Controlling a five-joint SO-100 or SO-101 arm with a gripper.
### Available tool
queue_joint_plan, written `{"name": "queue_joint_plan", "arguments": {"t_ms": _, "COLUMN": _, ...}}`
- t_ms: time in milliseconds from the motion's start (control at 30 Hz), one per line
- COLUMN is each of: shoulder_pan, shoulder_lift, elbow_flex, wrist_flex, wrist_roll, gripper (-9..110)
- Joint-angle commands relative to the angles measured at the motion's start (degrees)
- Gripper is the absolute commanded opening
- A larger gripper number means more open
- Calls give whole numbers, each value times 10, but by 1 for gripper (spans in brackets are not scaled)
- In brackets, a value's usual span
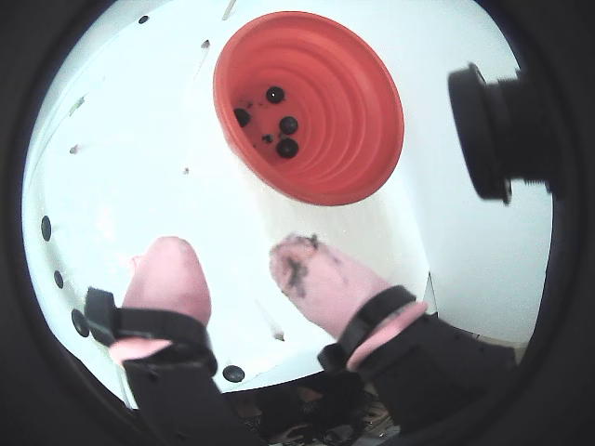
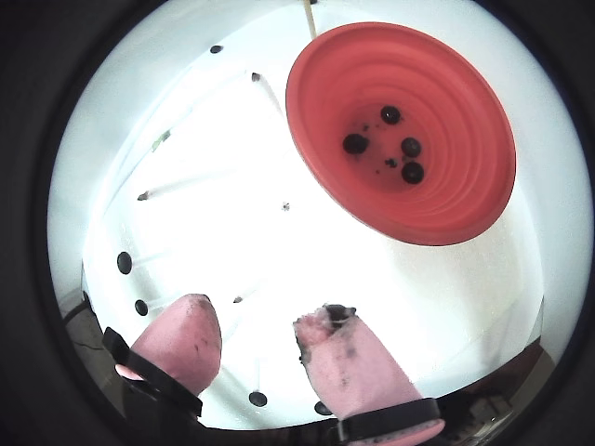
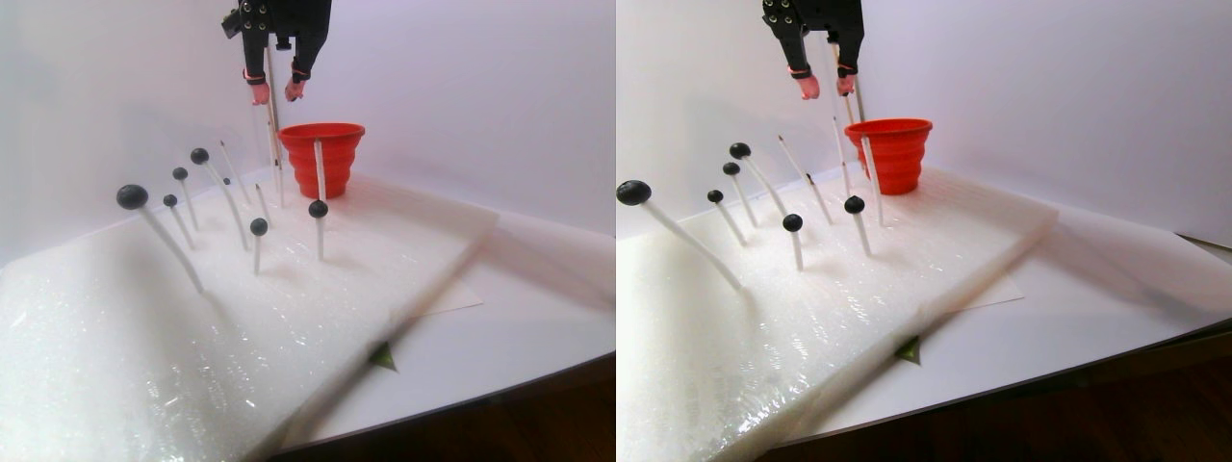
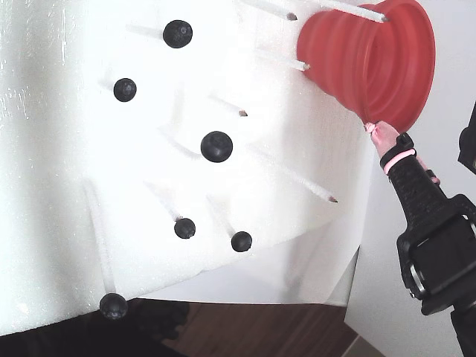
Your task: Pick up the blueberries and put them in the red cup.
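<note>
The red cup (image 1: 363,139) stands on the white foam, with several blueberries (image 1: 287,148) lying in its bottom; they also show in the other wrist view (image 2: 413,172). My gripper (image 1: 231,246) is open and empty, its pink fingertips (image 2: 325,325) stained dark, and it hangs high beside the cup (image 3: 320,154), to the left in the stereo pair view (image 3: 276,94). Several more blueberries (image 4: 216,146) sit on thin white sticks in the foam (image 3: 258,226). In the fixed view the gripper (image 4: 379,134) is at the cup's rim (image 4: 416,67).
Bare white sticks (image 4: 331,198) stand tilted close to the cup (image 3: 320,159). The foam sheet (image 3: 144,366) lies on a white table (image 3: 539,318) whose front edge is near. A black camera lens (image 1: 502,130) juts in at the right of a wrist view.
</note>
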Motion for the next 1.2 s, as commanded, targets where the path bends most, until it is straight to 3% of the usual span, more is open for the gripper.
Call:
{"name": "queue_joint_plan", "arguments": {"t_ms": 0, "shoulder_pan": -12, "shoulder_lift": 83, "elbow_flex": -8, "wrist_flex": 11, "wrist_roll": -4, "gripper": 16}}
{"name": "queue_joint_plan", "arguments": {"t_ms": 1167, "shoulder_pan": -73, "shoulder_lift": 201, "elbow_flex": 75, "wrist_flex": 124, "wrist_roll": 2, "gripper": 16}}
